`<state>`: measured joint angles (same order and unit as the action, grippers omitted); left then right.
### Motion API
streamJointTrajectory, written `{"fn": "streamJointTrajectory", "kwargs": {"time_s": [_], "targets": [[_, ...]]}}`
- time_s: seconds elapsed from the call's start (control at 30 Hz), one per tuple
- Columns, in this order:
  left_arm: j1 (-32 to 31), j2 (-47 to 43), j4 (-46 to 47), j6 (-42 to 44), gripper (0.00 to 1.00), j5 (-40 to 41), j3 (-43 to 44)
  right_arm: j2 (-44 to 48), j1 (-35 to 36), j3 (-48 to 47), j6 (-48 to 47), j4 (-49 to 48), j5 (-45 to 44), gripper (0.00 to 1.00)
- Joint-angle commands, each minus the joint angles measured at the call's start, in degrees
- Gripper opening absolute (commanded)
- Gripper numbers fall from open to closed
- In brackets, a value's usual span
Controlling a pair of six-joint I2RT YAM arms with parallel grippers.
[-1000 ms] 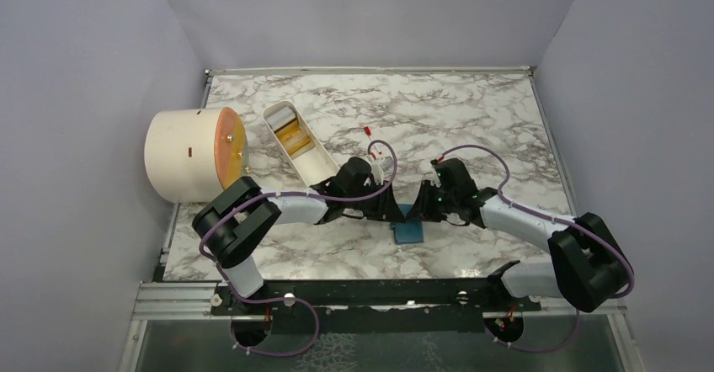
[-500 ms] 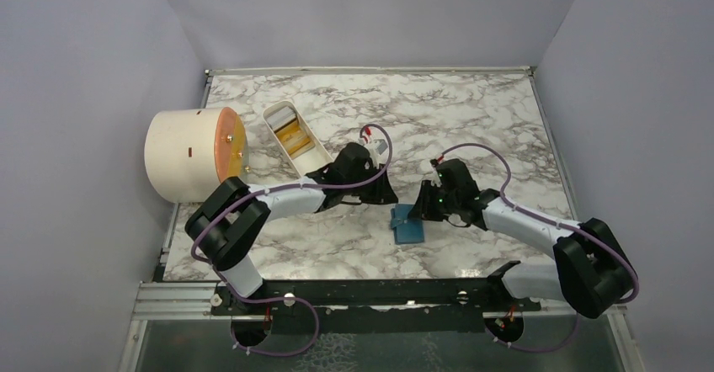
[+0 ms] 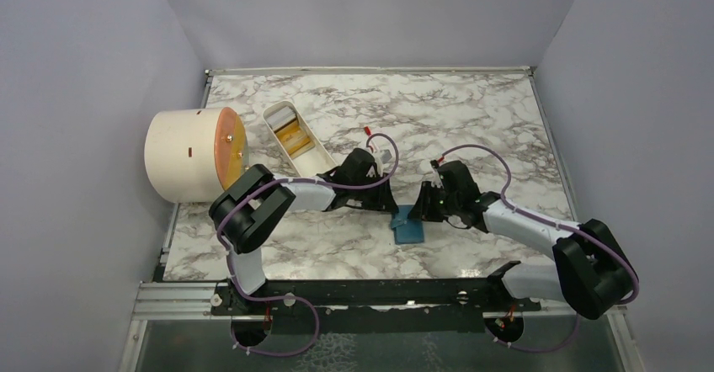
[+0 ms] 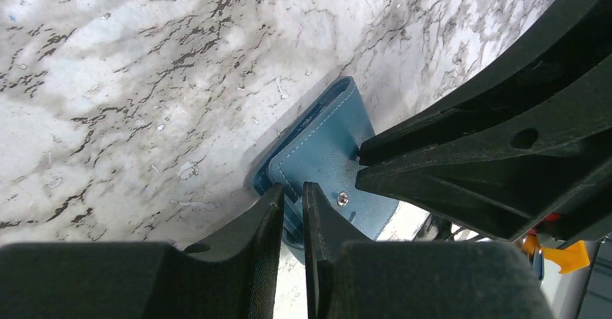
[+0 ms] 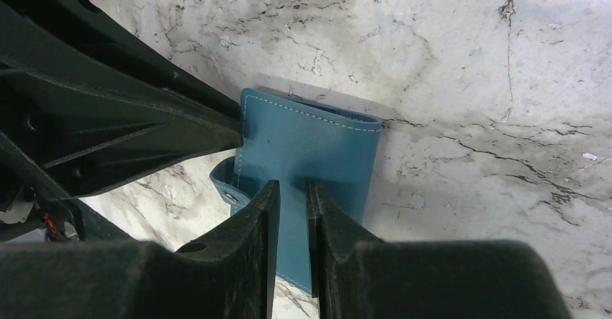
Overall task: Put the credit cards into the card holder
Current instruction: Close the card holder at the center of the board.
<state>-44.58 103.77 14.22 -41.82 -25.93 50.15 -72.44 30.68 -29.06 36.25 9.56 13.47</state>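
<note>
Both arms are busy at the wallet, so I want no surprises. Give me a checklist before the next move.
1. Right gripper clamped on a panel of the card holder: not ok, its fingers stand apart.
2. Left gripper pinching the holder's edge: ok.
3. Pocket opened enough for a card: cannot tell.
4. A gripper free to fetch a card: not ok, both are at the holder.
5. Cards located: cannot tell; something yellow-orange lies in the white tray.

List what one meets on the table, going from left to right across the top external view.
cream cylinder → white oval tray → left gripper → card holder → right gripper
</note>
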Motion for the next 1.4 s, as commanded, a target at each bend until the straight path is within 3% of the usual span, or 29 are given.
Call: {"fn": "streamJointTrajectory", "kwargs": {"time_s": [0.0,0.37,1.1,1.37], "targets": [[0.2,1.1,-1.0,1.4,0.18,0.8,0.8,1.2,0.2,1.0,-0.8,-0.5,1.0,0.21],[0.2,1.7,-5.0,3.5,0.17,3.2,1.1,5.5,0.2,-0.3,-0.5,-4.6,8.9,0.26],[0.1,1.8,-5.4,3.1,0.16,3.4,1.2,-0.6,0.2,1.1,-6.2,-9.6,13.0,0.32],[0.1,2.0,-5.9,3.0,0.16,3.4,1.7,-1.7,0.2,1.2,-7.8,-9.1,12.0,0.39]]}}
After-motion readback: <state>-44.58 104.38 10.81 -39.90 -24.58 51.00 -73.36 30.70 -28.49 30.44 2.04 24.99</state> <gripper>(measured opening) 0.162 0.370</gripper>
